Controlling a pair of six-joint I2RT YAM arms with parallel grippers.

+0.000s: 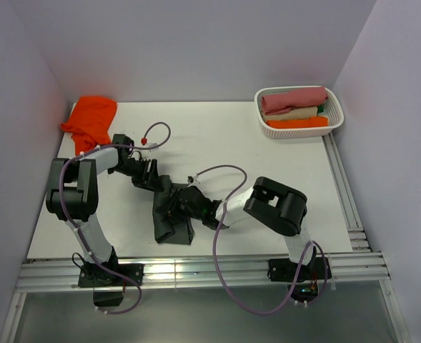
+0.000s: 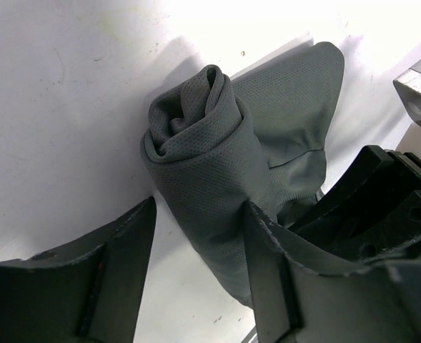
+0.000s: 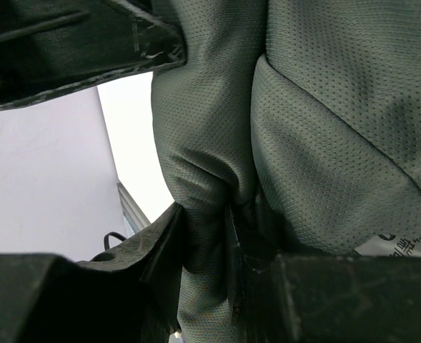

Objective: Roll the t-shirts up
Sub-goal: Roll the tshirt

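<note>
Left end effector [image 2: 199,211] stands with its jaws spread. The rolled end of the grey t-shirt [image 1: 173,223] lies between them and leans against the finger [image 2: 274,264] on the right of the wrist view. Bare desk [image 1: 267,171] shows on the other side, so it clamps nothing. I judge it is closing to grip the rolled end. Its arm rises from the base at 7 o'clock, folds sharply at the elbow and lays its forearm out toward the middle of the desk.

At 10 o'clock, in the far corner, the orange t-shirt [image 1: 90,121] lies crumpled, right beside the left arm. The grey one lies just on the 6 o'clock side of the desk's middle, partly rolled, with the rest of the cloth running toward the near edge.

Right end effector [image 3: 204,218] is closed tight on a fold of that grey cloth, probably to keep it taut for rolling. Its arm comes up from 5 o'clock with the elbow bent and the forearm pointing toward 9 o'clock.

At 1 o'clock a white basket [image 1: 337,118] holds several rolled garments.
</note>
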